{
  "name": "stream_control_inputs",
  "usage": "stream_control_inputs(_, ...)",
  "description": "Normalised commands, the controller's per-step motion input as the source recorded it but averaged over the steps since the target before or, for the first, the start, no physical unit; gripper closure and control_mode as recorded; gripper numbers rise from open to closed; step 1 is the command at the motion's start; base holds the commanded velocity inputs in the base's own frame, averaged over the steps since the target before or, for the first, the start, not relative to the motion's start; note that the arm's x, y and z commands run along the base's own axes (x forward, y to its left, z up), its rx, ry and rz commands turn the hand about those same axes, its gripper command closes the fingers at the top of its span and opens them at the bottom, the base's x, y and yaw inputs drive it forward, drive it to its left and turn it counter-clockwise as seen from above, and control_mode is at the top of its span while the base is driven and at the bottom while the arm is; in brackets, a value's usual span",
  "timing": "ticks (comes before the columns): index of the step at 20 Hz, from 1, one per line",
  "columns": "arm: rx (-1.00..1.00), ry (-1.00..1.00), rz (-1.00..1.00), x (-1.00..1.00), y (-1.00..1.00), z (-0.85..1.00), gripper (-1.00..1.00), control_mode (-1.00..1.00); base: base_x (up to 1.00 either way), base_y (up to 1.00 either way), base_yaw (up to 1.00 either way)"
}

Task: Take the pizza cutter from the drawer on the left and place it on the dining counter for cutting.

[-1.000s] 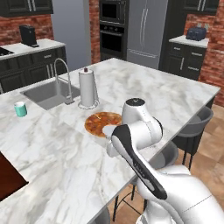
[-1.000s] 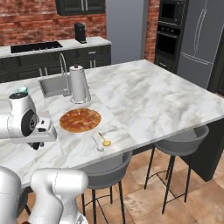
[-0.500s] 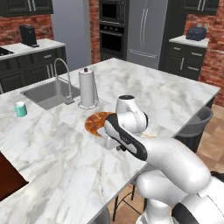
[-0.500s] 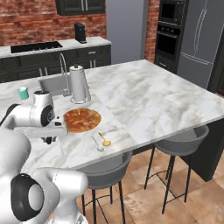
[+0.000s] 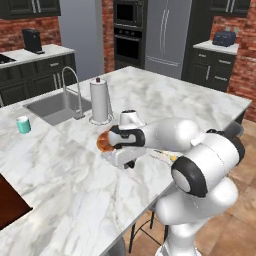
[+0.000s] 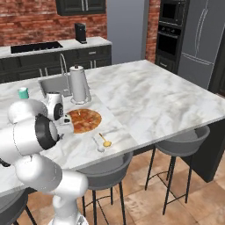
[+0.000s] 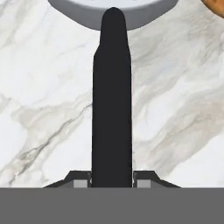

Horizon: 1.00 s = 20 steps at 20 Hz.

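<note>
Desk: the dining counter (image 5: 165, 100), white marble with grey veins, carries everything named here.
Sink: set into the desk (image 5: 52, 107) at the far left, with a curved faucet (image 5: 72, 87) at its edge.
Paper towel roll: upright on its stand (image 5: 100, 100), just beside the sink.
Pizza: flat on the marble (image 6: 85, 120), near the desk's front edge; in the left base view the wrist covers most of it.
Gripper: low over the marble beside the pizza (image 7: 112, 183), the two tips drawn narrow and clamped on the black handle.
Pizza cutter: held in the gripper (image 7: 112, 109); the handle runs straight up the hand view, and the grey-white wheel is cut off by the top edge.
Teal mug: well apart, on the far left of the desk (image 5: 23, 124).
Spoon: small, yellow-bowled (image 6: 104, 141), in front of the pizza.
Hard to make out: whether the wheel touches the marble.
</note>
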Motion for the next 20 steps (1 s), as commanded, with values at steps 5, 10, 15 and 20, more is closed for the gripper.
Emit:
stream_control_inputs(5,-0.09,0.01,0.19,0.46,0.47,-0.46,1.0,-1.0,0.0,0.0,0.0)
stream_control_inputs(10,-0.05,0.04,0.14,0.5,0.24,-0.43,1.0,-1.0,0.0,0.0,0.0)
stream_control_inputs(15,-0.03,0.12,0.09,0.36,0.11,-0.36,1.0,-1.0,0.0,0.0,0.0)
stream_control_inputs(20,-0.02,0.16,0.08,0.37,0.13,-0.37,1.0,-1.0,0.0,0.0,0.0)
